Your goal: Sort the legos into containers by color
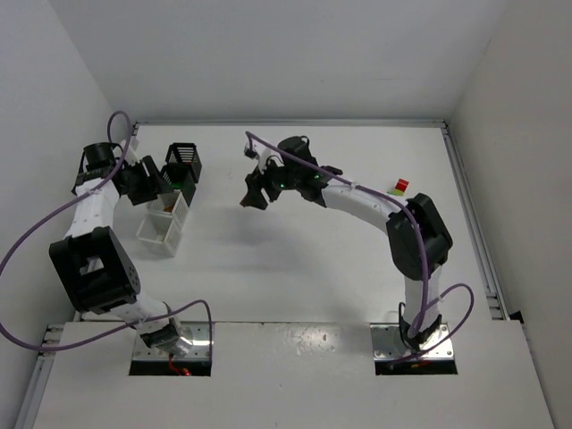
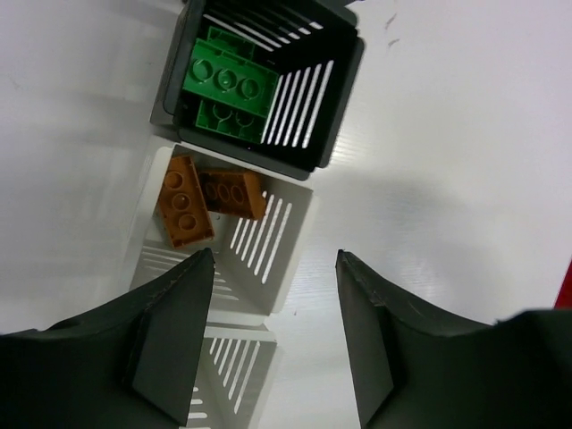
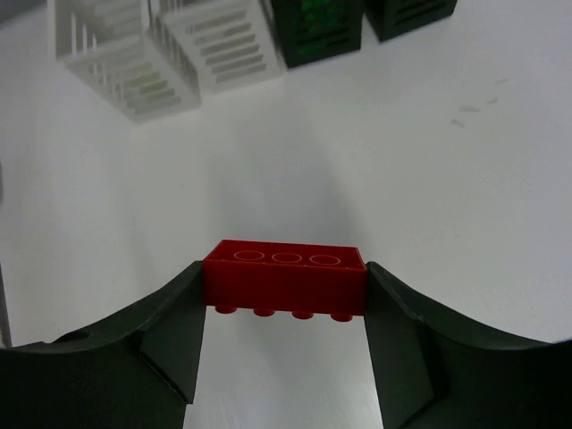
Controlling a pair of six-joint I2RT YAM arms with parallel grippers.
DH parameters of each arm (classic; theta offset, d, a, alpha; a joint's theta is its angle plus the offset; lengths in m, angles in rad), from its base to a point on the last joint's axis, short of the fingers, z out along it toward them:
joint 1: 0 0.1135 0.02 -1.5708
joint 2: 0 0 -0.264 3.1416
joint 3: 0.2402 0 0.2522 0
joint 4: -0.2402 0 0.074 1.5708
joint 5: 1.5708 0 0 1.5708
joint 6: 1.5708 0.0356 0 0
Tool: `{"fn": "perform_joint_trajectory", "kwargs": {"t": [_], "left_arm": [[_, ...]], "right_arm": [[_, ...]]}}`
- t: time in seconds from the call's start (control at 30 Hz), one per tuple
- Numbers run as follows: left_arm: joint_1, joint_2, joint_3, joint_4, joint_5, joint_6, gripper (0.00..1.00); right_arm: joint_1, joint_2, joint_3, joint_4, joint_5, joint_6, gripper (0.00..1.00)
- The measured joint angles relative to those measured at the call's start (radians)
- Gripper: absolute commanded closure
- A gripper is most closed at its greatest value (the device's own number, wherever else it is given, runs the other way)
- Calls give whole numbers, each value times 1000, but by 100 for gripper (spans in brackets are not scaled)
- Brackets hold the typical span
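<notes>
brick of red plastic, oblong, sits clamped end to end in the right gripper, long axis crosswise to the fingers, held clear above the white table. row of slatted bins, two white and two black, lies ahead and leftward, well apart. left gripper hangs wide open and empty over a white bin.

Your left arm and right arm are built the same: smooth white shells on the long links and chunky black blocks at the joints. A purple cable loops loose off the left one, and another trails along the right. Each base sits on a bare metal plate. The left claw and right claw have dark, matte, wedge-shaped fingers.
</notes>
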Motion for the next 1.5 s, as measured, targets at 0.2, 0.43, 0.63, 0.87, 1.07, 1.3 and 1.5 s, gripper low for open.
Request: {"fn": "perform_joint_trajectory", "kwargs": {"t": [0.2, 0.43, 0.63, 0.87, 1.07, 1.3, 1.5], "left_arm": [[0, -81, 32, -10, 42, 13, 32], [8, -154, 60, -6, 57, 19, 28], [48, -173, 59, -26, 54, 24, 28], [61, -212, 49, -53, 50, 39, 28], [61, -206, 47, -71, 92, 53, 27], [82, -81, 53, -31, 314, -32, 27], [112, 49, 109, 110, 515, -212, 27]], "right_arm": [[-22, 192, 267, 140, -1, 187, 100], [-18, 530, 657, 296, -17, 321, 100], [-3, 746, 846, 434, 11, 409, 100], [18, 829, 906, 575, 62, 435, 100], [50, 851, 945, 676, 92, 435, 100], [68, 828, 855, 799, 19, 434, 100], [68, 756, 663, 866, -59, 425, 100]]}}
